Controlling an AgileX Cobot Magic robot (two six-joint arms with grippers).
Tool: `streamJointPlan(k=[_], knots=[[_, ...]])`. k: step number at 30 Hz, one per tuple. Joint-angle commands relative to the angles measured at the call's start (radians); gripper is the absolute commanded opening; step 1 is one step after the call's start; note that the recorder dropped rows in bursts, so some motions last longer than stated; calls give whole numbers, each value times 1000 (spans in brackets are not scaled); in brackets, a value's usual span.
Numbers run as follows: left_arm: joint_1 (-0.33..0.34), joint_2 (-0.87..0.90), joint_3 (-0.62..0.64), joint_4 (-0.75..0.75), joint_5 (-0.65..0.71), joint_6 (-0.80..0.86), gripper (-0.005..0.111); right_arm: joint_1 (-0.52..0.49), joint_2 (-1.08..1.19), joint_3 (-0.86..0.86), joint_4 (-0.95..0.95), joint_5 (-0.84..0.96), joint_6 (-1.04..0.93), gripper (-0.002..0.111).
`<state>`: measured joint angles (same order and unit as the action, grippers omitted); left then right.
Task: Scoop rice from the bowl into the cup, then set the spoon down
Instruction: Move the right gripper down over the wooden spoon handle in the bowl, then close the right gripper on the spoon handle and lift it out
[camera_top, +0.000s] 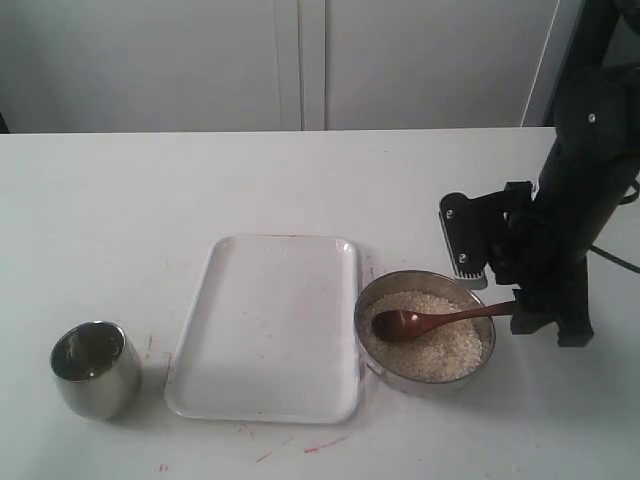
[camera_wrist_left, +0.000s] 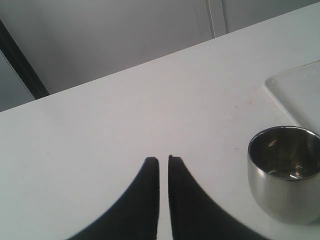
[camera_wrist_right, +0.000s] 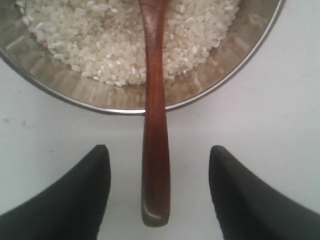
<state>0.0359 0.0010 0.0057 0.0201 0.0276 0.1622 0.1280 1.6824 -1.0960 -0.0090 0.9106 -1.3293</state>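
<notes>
Hanging over the white table (camera_wrist_left: 100, 125), the left gripper (camera_wrist_left: 161, 159) has its jaws close together. The cup (camera_top: 94, 368) stands near it, left of a white tray (camera_top: 265, 330). Right of the tray, the bowl (camera_top: 388, 376) holds the rice (camera_top: 445, 352). The spoon (camera_top: 450, 318) lies on the rice, handle out over the rim. The right gripper (camera_wrist_right: 158, 148) has its jaws wide apart, one on each side of the handle, not touching it.

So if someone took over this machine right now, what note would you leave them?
Right gripper: open, fingers either side of the spoon handle, not gripping.
Left gripper: shut, empty, near the cup.
Spoon rests in the rice, handle over the bowl rim; cup shows no rice.
To do: grasp spoon, scoop into cup, set spoon down.
</notes>
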Motion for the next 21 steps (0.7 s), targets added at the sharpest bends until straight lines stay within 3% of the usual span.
streamJointPlan(k=[1, 11, 21], knots=[[-3, -1, -6, -11, -6, -1, 14, 1, 15, 5, -9, -18, -13, 53], [-3, -1, -6, -11, -6, -1, 14, 1, 63, 5, -7, -16, -11, 51], [-3, -1, -6, -11, -6, -1, 14, 1, 63, 5, -7, -18, -9, 28]])
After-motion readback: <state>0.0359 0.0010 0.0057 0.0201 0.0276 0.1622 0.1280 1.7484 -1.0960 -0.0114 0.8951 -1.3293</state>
